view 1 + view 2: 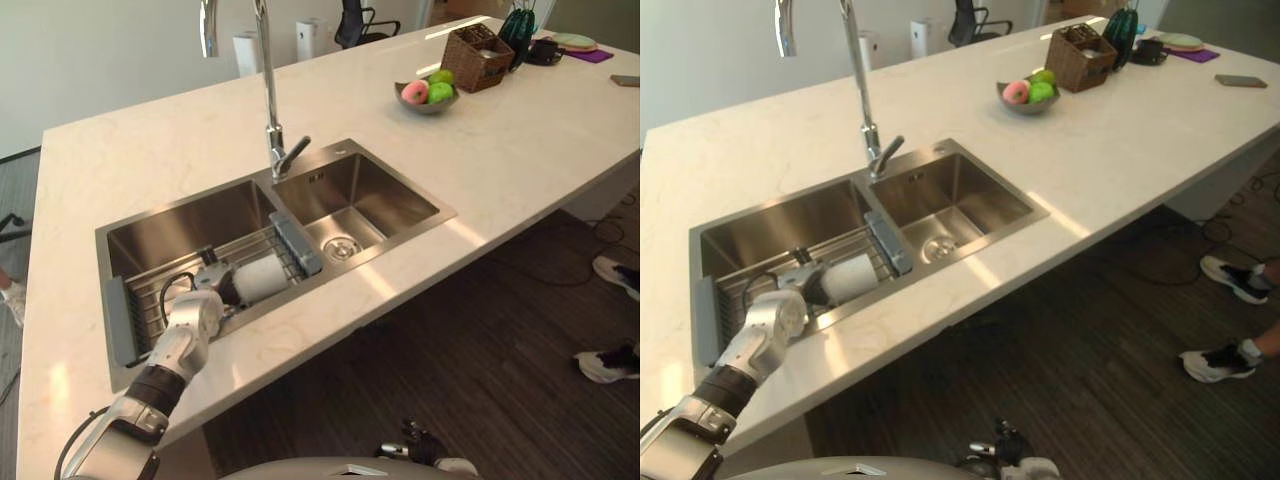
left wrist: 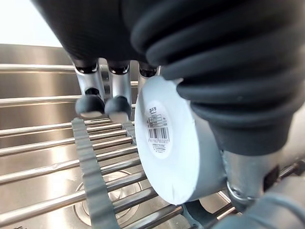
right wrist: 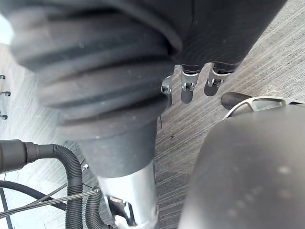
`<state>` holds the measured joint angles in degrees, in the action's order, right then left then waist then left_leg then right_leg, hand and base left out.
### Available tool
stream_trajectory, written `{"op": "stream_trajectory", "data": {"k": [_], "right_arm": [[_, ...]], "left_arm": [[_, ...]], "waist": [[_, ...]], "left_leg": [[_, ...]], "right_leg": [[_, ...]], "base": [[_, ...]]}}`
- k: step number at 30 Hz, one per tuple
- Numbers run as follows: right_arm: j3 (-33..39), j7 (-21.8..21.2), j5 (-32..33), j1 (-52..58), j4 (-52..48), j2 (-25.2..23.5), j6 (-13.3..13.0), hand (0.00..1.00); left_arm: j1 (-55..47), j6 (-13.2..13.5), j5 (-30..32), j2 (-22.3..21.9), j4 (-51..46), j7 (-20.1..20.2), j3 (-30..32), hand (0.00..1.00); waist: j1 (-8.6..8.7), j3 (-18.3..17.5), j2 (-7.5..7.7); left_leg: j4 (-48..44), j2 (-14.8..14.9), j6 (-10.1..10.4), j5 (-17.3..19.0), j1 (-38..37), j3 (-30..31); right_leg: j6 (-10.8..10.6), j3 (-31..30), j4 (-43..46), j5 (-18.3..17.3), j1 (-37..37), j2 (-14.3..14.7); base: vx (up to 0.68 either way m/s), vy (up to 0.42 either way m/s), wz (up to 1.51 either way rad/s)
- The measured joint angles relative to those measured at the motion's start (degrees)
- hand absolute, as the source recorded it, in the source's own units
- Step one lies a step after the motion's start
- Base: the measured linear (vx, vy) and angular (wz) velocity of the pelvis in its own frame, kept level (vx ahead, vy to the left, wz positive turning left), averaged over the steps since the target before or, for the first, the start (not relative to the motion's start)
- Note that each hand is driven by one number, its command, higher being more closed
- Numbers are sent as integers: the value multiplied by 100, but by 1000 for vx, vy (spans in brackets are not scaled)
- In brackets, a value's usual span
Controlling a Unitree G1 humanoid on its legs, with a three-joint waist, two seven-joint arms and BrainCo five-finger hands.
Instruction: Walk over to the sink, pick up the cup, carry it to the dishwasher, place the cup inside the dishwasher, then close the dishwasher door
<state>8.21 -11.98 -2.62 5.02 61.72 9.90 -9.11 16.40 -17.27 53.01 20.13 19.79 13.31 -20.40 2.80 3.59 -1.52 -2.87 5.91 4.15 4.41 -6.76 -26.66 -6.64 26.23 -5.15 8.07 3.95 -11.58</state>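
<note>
A white cup (image 1: 262, 280) lies on its side on a wire rack (image 1: 150, 300) across the left basin of the steel sink (image 1: 400, 178). My left hand (image 1: 195, 315) reaches in over the counter's near edge and is at the cup's base. In the left wrist view the cup's labelled bottom (image 2: 167, 143) sits between the hand's fingers (image 2: 116, 95) on one side and the thumb on the other. The fingers look relaxed, not curled round it, and the cup rests on the rack. My right hand (image 3: 187, 86) hangs low over the dark floor, fingers relaxed and empty.
A tall faucet (image 1: 270, 120) stands behind the divider between the basins. A fruit bowl (image 1: 428, 95) and a wicker basket (image 1: 478, 55) stand far right on the pale counter (image 1: 520, 150). A person's shoes (image 1: 610, 365) are on the floor to the right.
</note>
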Motion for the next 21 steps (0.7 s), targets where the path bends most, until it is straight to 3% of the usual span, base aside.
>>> {"op": "stream_trajectory", "data": {"k": [11,21], "right_arm": [[42,1,-2,-1,0,0,18,0],[148,1,-2,18,-2,-22,4,0]], "left_arm": [[-25,420,-678,71,211,-627,77,100],[-208,896,-2266,175,32,-1240,497,100]], "waist": [[-2,1,0],[-12,10,15]], "left_leg": [[21,-37,-13,-10,-22,-4],[27,-46,-21,-18,-32,57]], "right_leg": [[-5,-20,0,2,5,-28],[-16,88,0,-5,39,-29]], "base": [[0,0,0],[4,1,2]]}}
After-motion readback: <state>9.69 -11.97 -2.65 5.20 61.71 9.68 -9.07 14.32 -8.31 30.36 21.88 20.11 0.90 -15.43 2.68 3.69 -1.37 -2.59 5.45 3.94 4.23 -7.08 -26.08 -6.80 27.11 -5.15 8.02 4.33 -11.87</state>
